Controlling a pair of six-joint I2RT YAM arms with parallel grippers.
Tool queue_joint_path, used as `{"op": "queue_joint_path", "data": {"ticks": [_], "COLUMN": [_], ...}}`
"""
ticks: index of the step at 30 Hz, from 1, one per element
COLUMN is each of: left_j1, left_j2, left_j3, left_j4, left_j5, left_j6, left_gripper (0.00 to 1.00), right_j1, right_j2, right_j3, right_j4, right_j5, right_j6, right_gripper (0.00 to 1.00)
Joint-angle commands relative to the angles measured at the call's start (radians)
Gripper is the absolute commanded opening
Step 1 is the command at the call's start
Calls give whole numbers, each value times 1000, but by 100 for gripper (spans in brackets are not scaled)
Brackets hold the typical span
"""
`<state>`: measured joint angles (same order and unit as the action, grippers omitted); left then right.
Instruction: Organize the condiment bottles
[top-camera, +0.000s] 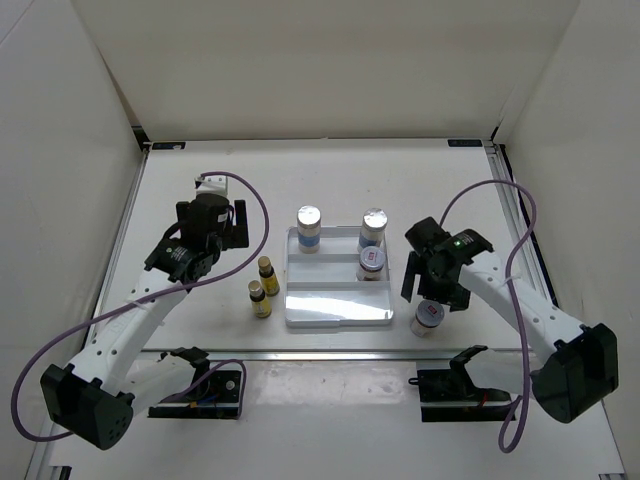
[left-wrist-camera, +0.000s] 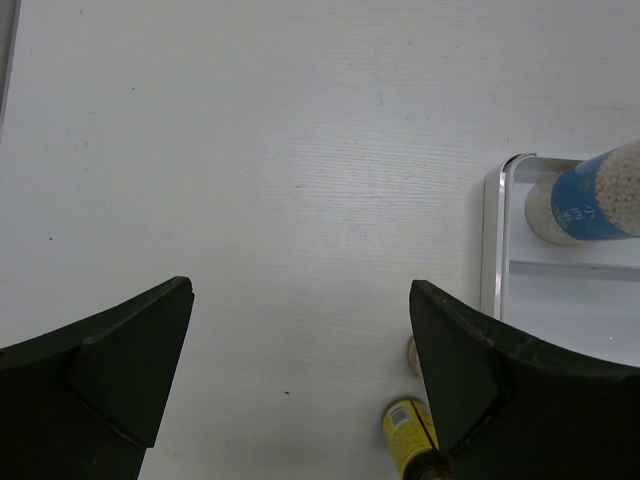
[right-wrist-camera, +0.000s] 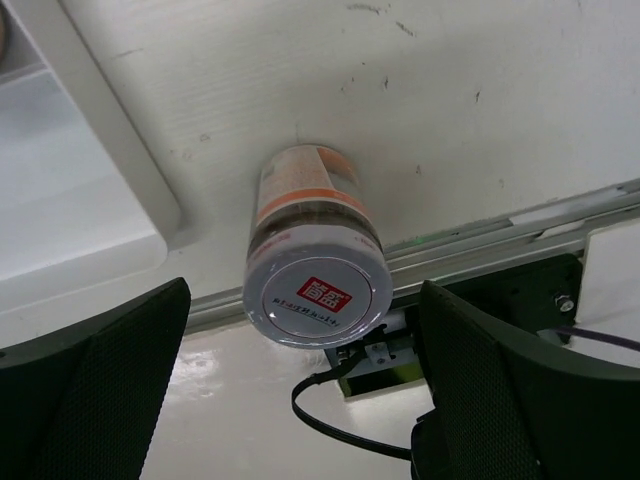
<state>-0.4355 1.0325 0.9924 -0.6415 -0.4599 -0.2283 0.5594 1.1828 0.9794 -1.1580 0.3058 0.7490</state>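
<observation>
The short silver-lidded jar (right-wrist-camera: 316, 290) bears a red logo; two tiny yellow bottles (top-camera: 261, 303) have gold-tan caps; the rectangular tray (top-camera: 335, 318) is white.

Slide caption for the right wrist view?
Open right gripper above a red-label jar standing on the table beside the white tray.

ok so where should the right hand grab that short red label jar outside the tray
Take the jar by its round body just under the silver lid, coming straight down from above. It stands upright on the table beside the tray, with bare space either side for the fingers, and the open right hand hangs right over it.
</observation>
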Motion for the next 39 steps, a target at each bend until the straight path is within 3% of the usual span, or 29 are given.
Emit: {"op": "queue_joint_path", "data": {"ticks": [1,6,15,16,17,21,28,35,39], "left_j1": [3,3,3,3,3,3,3,3,3], "left_j2": [-5,-5,5,5,5,5,5,5,5], "left_j3": [22,22,22,22,22,22,22,22,22], "left_j4": [22,22,22,22,22,22,22,22,22], "left_j5": [12,21,21,21,21,21,30,30,30], "left_j6": [4,4,4,4,4,4,4,4,4], "left_gripper": [100,100,100,100,100,100,100,100,100], "right_j1": [-19,-50,-59,-59,-59,-59,-50,72,166], "right_j2": [-35,-45,-43,-43,-34,-97,-281,-278,-122], "right_j3": [-48,-143,-206,-206,-206,-206,-96,87,172], "right_j4": [10,84,184,184,184,161,129,202,286], "right_j5": [-33,-109,-142,-142,-142,-96,-85,-56,-86], "right_j6": [75,75,44,44,44,53,36,-66,-119], "right_gripper": [97,96,75,71,59,31,1,0,0]}}
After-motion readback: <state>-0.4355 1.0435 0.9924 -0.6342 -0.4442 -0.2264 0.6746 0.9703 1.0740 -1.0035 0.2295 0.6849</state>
